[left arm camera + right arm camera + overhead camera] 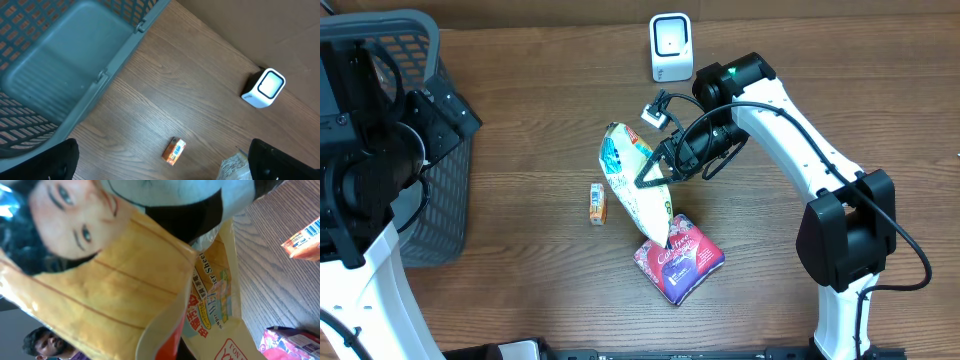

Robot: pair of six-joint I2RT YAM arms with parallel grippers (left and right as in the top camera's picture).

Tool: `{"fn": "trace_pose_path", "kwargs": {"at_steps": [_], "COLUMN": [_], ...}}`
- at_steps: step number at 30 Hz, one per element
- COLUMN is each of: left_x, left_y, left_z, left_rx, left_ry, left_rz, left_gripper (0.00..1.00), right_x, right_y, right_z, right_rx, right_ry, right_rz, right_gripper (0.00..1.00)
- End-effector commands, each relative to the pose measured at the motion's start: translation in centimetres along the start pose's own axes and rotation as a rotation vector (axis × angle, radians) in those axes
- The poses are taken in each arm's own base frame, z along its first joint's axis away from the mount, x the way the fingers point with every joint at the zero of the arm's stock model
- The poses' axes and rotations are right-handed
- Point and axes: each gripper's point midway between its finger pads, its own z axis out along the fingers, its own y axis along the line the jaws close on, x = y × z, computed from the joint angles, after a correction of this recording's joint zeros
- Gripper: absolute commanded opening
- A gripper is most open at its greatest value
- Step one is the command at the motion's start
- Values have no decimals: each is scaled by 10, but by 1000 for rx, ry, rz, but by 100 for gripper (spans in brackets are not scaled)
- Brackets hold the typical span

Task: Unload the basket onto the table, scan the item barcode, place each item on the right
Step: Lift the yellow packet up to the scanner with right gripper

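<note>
Aloft: wet-sheet packet (633, 185), a flat film pouch, judged light, floppy and slick. It hung tilted over the tabletop (520, 290), its lower end at the pink pouch (680, 260), contact unclear, and well apart from the white scanner (671, 46). Right fingers (660, 170) were clenched on its upper edge; the stiffer sealed rim seemed the safest hold. Left fingers (60, 162) stood released, grasping nothing, near the basket (75, 60).
</note>
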Motion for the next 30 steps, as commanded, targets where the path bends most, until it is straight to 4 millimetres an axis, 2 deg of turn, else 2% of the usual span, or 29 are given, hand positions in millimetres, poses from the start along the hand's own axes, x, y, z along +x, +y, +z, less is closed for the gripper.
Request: {"fn": "trace_pose_path", "kwargs": {"at_steps": [1,5,7,8,10,12,14,17,23,26,30], "left_x": [-2,-2,-2,-2,-2,-2,-2,-2,-2,-2,-2], "left_y": [0,0,0,0,0,0,0,0,0,0,0], "left_z": [0,0,0,0,0,0,0,0,0,0,0], "left_rx": [1,1,1,1,1,1,1,1,1,1,1], "left_ry": [-5,-5,-5,-5,-5,-5,-5,-5,-5,-5,-5], "left_rz": [12,12,12,12,12,12,12,12,12,12,12], "left_gripper": [100,99,100,100,100,100,100,100,100,100,100], "right_x": [-8,-33,-53,-64,-88,-105,-119,-144,-199,-218,-233], "right_y": [2,-16,-41,-60,-106,-136,-151,-152,-121,-105,-99], "right_z": [-9,-25,-37,-45,-74,-107,-136,-165,-200,-215,-228], "right_rx": [-12,34,146,246,516,727,874,965,971,968,1018], "right_ry": [-44,-121,-174,-217,-367,-521,-656,-808,-1049,-1151,-1249], "right_rz": [-32,39,98,154,293,352,372,311,90,2,-77], "right_gripper": [4,4,4,4,4,4,4,4,4,4,4]}}
